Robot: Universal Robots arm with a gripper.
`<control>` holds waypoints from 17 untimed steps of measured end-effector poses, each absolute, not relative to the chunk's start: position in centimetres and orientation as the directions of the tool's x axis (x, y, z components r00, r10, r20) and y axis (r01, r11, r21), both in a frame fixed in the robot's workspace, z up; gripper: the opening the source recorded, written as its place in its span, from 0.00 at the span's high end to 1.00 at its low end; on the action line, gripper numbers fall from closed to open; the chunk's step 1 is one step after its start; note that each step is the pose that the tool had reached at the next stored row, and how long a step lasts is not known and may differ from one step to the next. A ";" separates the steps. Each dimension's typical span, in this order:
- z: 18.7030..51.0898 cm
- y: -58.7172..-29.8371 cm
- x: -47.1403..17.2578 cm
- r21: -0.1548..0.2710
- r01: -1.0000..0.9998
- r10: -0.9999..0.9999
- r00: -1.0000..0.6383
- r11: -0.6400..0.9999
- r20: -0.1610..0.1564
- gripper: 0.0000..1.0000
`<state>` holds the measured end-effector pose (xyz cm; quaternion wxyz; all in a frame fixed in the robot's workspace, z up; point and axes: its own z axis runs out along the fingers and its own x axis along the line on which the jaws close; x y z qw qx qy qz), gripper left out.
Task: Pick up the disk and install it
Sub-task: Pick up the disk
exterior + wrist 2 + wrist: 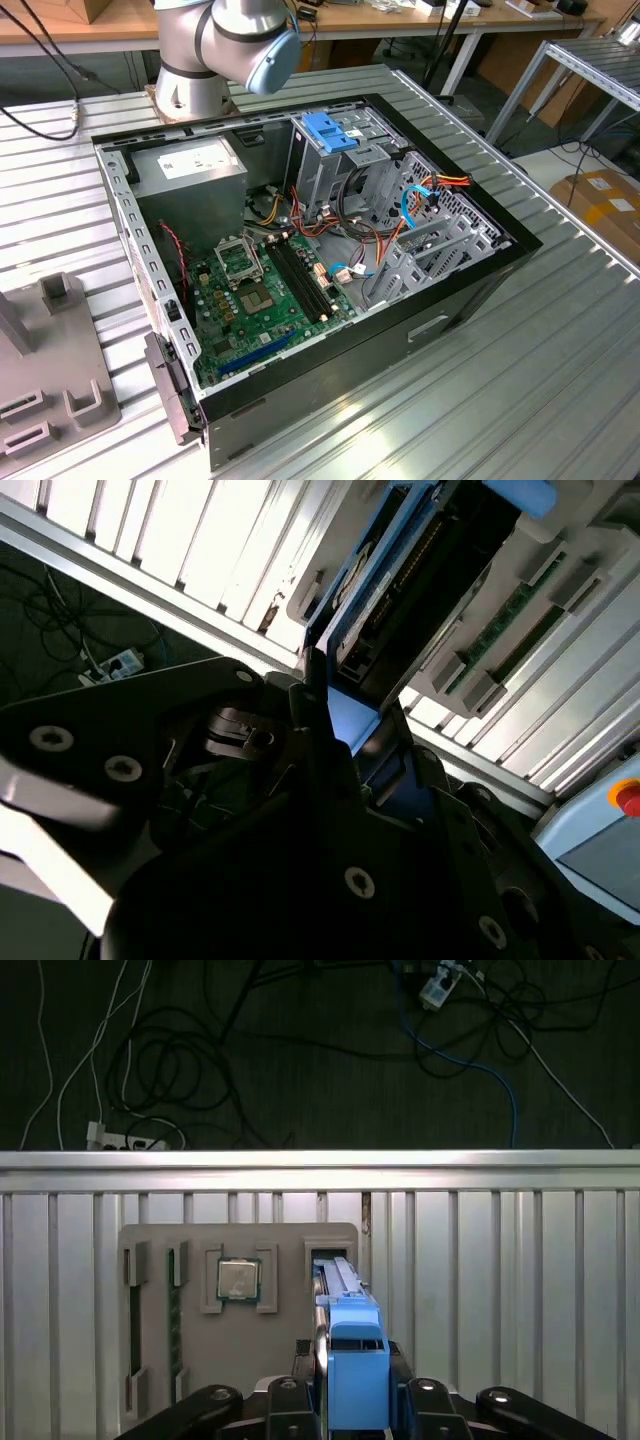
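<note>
First wrist view: our end effector [352, 1358] clamped the disk [340, 1282], tray [285, 1310] beyond it; exterior view showed us the computer [450, 318].

robotics lab: arm [230, 40], slatted metal bench [560, 380]

There's the disk [338, 1290], up on edge and seen edge-on in the first wrist view: a thin slab with blue plastic rails, its far end at a slot in the grey holder plate [250, 1360]. In the second wrist view the disk [400, 580] shows a dark face and a row of connector pins.
</note>
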<state>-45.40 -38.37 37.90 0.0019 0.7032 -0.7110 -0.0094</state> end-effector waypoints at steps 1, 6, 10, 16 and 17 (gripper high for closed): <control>39.1 -38.4 -45.4 0.016 -1.000 -1.000 -0.011 0.011 -0.011 0.64; 40.0 -38.4 -45.4 0.016 -1.000 -1.000 -0.011 0.011 -0.011 0.64; 41.0 -38.4 -45.4 0.016 -1.000 -1.000 -0.011 0.011 -0.011 0.64; 42.3 -38.4 -45.4 0.016 -1.000 -1.000 -0.011 0.011 -0.011 0.64; 42.4 -38.4 -45.4 0.016 -1.000 -1.000 -0.011 0.011 -0.011 0.64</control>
